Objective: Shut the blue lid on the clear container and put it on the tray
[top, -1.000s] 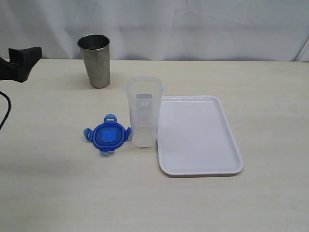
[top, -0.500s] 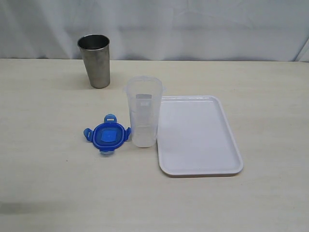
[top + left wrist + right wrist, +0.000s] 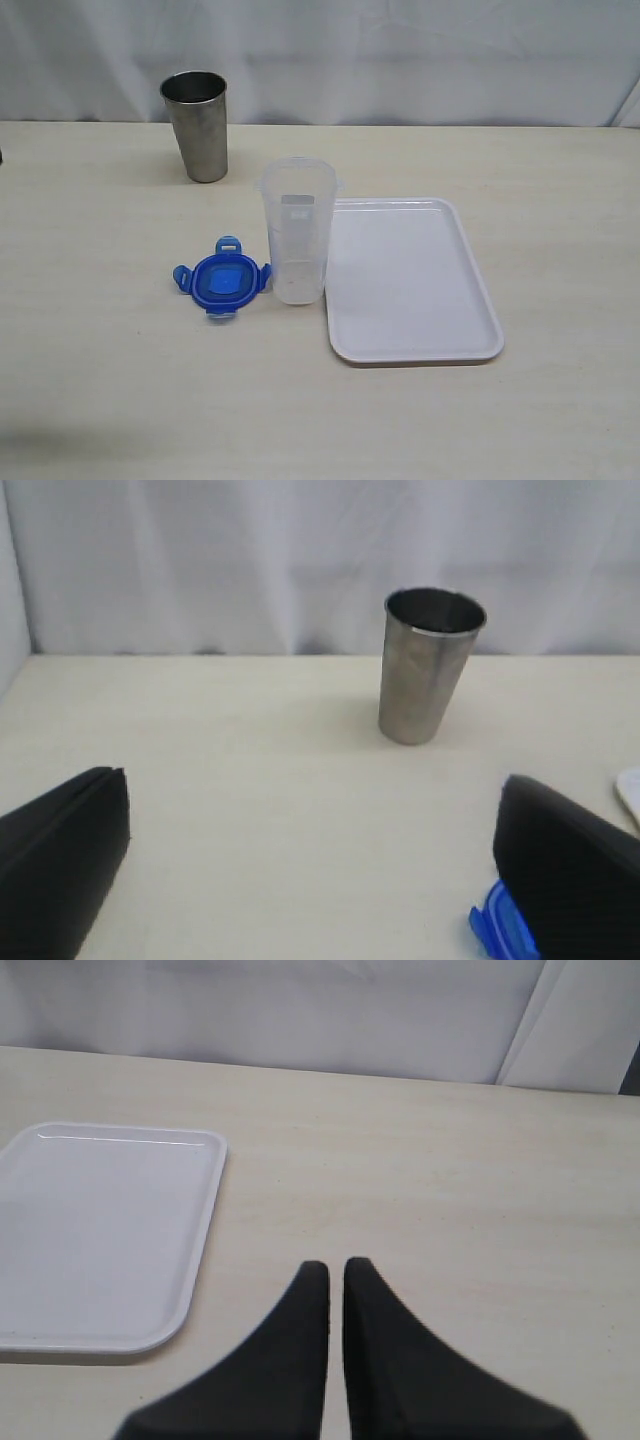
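The blue lid [image 3: 224, 279] lies flat on the table, just left of the clear container [image 3: 296, 228], which stands upright and uncovered against the left edge of the white tray [image 3: 412, 280]. Neither gripper shows in the exterior view. In the left wrist view my left gripper [image 3: 315, 825] stands wide open over bare table, and a corner of the blue lid [image 3: 500, 927] peeks out beside one finger [image 3: 570, 860]. My right gripper [image 3: 336, 1265] is shut with nothing between its fingers, over bare table beside the tray [image 3: 100, 1230].
A shiny steel cup [image 3: 197, 124] stands upright at the back left, also seen ahead of the left gripper as the steel cup [image 3: 425, 665]. A white curtain backs the table's far edge.
The left gripper, seen at the left edge of the exterior view a second ago, has drawn out of that view. The lid, container and tray have not moved.
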